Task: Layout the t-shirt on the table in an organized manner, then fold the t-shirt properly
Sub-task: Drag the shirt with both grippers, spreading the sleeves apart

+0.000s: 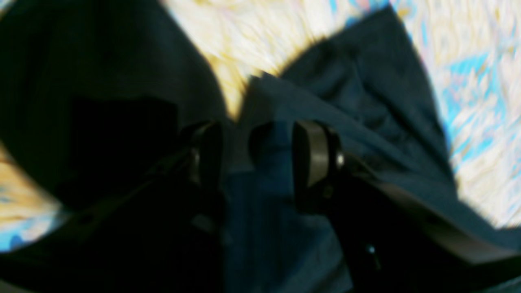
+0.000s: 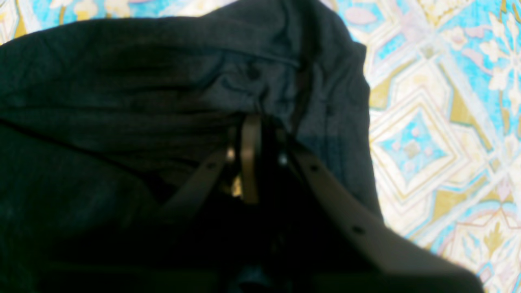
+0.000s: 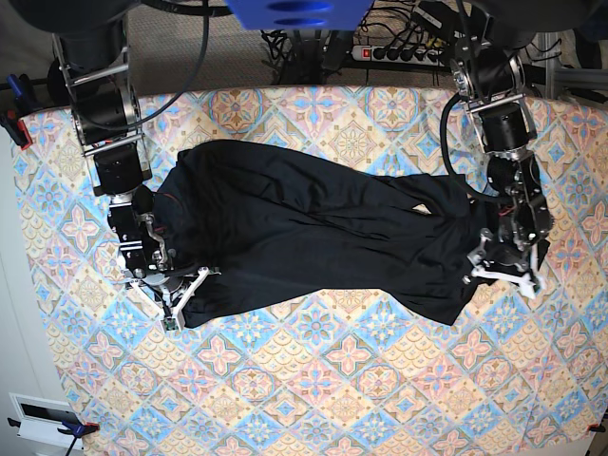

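While the right claw (image 3: 173, 302), at scene left, is clenched on the t-shirt (image 3: 304, 237) hem, the thin black fabric stretches left-right across the patterned counter (image 3: 313, 380). At scene right, the left claw (image 3: 503, 269) straddles a fold, jaws apart; grip uncertain.

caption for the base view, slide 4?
Both grippers at opposite ends of the black t-shirt stretched across the patterned table.

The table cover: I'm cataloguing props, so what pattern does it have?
The table shows pastel blue, pink and cream diamond floral tiles, clearest in the base view.
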`<control>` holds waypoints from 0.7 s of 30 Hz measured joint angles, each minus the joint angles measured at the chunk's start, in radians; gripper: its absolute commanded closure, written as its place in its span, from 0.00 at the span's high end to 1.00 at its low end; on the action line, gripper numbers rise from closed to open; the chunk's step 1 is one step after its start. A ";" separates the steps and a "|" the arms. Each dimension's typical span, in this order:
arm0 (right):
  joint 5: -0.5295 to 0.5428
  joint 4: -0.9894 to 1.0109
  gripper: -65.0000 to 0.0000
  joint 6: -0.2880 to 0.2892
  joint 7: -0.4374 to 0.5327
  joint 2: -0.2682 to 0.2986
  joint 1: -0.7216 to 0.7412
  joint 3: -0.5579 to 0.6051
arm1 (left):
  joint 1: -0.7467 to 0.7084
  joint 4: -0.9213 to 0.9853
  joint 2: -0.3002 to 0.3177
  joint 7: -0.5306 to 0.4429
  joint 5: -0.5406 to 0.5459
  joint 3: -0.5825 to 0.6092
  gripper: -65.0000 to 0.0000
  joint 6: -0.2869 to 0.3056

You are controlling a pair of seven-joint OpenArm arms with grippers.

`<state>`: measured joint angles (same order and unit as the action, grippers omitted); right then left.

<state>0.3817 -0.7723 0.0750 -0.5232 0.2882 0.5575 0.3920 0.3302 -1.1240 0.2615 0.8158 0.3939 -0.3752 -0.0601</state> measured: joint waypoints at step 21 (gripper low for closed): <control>0.000 -0.002 0.00 0.000 0.016 0.000 -0.009 0.000 | 0.082 0.188 -0.052 -0.086 -0.012 0.032 0.42 0.006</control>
<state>0.3820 -0.7742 0.0746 -0.5076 0.2886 0.5488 0.3920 0.4122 -0.9360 0.2096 0.7296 0.3817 -0.3435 -0.0544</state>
